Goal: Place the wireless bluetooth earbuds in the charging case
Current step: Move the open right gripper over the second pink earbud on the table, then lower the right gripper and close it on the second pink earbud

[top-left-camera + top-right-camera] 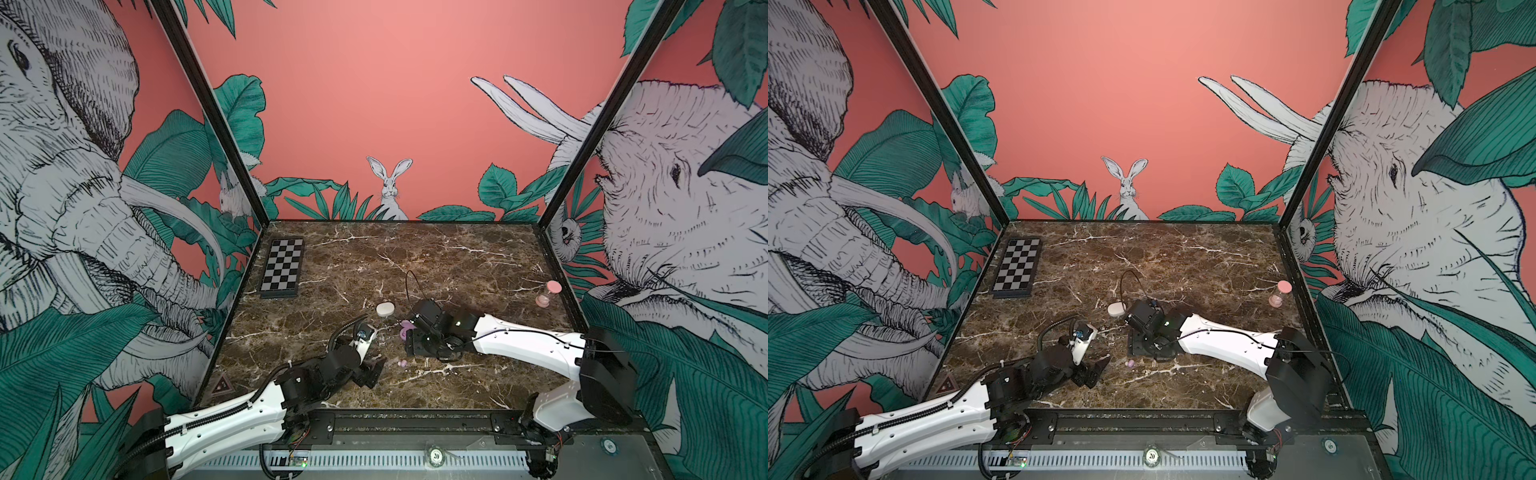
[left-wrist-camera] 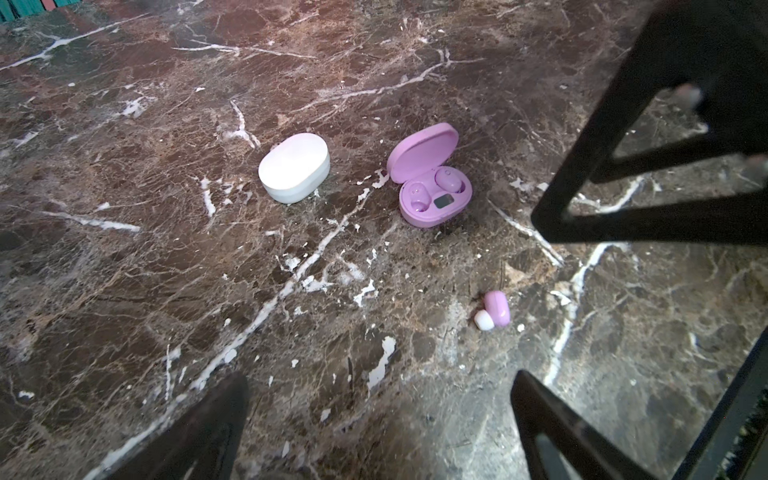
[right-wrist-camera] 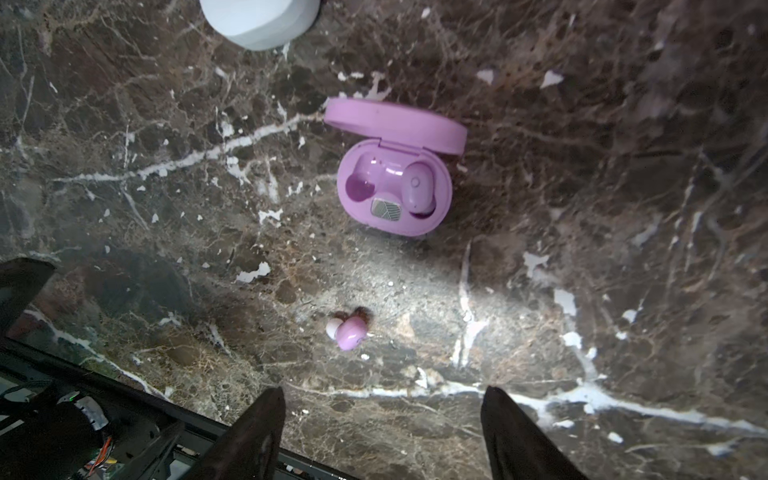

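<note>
The right gripper (image 3: 382,392) is open and empty, its two dark fingers (image 3: 257,432) spread well apart above the table (image 3: 582,270). Just ahead of the fingertips lies a loose bud (image 3: 349,332), purple with a white tip, touching only the table. Farther ahead, beyond it, stands the purple case (image 3: 395,229) with its lid (image 3: 395,120) swung back. One socket holds a second bud (image 3: 417,185); it looks seated, though glare leaves some doubt. The other socket (image 3: 359,187) is empty. Beyond the purple case and off to one side is the white case (image 3: 257,20), closed.

The left gripper (image 2: 378,378) is also open wide and holds nothing. The loose bud lies ahead of it, toward the finger nearer the right arm. Both cases stand farther ahead, side by side but apart. In a top view the right gripper hangs over the purple case and hides most of it.
</note>
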